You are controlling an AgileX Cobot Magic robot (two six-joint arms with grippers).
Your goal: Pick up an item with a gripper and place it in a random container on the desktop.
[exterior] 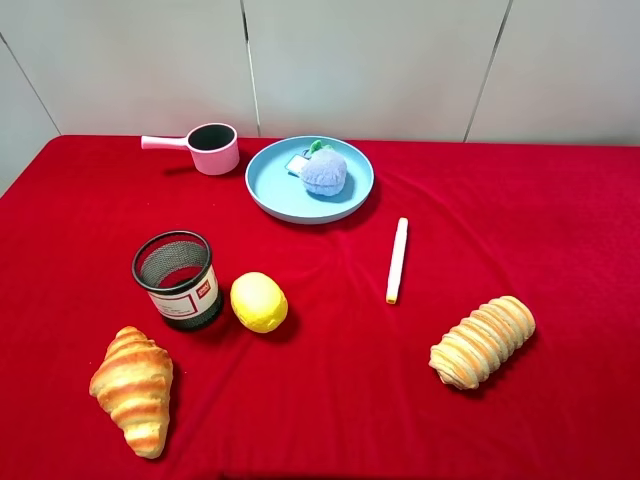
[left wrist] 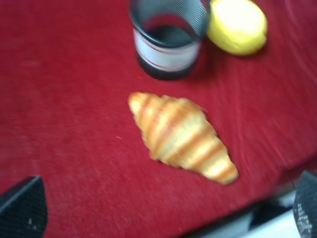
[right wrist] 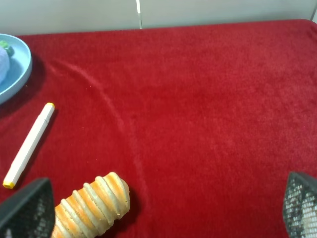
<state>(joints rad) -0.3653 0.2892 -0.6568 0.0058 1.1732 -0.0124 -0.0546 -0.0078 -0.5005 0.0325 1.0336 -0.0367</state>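
Red-clothed desktop point(exterior: 560, 210) before pale wall point(exterior: 360, 60)

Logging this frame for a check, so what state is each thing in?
plush ball: lying in the plate.
plate: upright, holding the ball.
saucepan: upright, looks empty.
mesh cup: upright.
marker: lying flat, capped.
left gripper: open, empty.
right gripper: open, empty.

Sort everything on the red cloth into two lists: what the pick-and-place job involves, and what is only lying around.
Part of the job:
- plush ball, lying in the plate
- light-blue plate
- red desktop
- left gripper and right gripper, both open and empty

Just lying about:
- pink saucepan
- black mesh cup
- lemon
- croissant
- ridged bread roll
- white marker
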